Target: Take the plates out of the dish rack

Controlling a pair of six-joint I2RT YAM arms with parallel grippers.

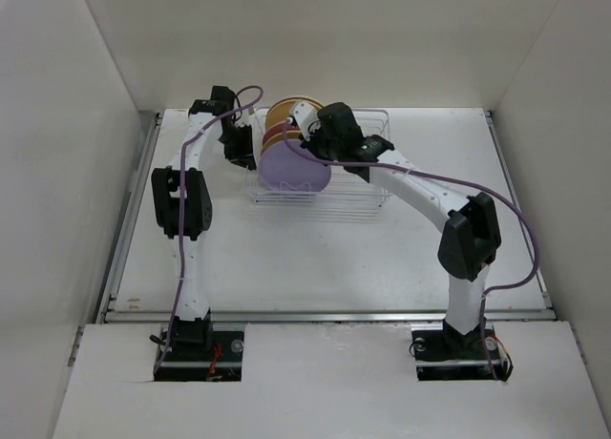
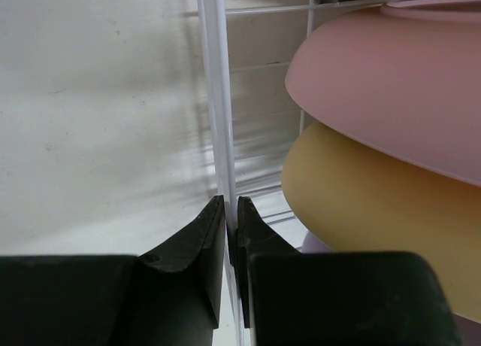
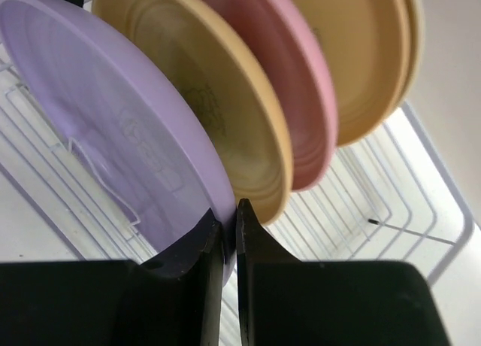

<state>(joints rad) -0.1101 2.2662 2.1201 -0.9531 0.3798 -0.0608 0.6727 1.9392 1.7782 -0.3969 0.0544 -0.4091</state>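
Our left claw (image 2: 231, 209) clamps the rack (image 2: 216, 98) by a wire to steady it, while our right claw (image 3: 229, 214) nips the lavender plate (image 3: 113, 113) by its rim.

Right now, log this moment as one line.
left tool: shut on dish rack wire | right tool: shut on lavender plate rim | plate status: standing in rack

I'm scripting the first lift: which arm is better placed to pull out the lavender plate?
Right. The right gripper is shut on the lavender plate at its rim, frontmost in the rack. The left gripper is pinching a rack wire, likely steadying it.
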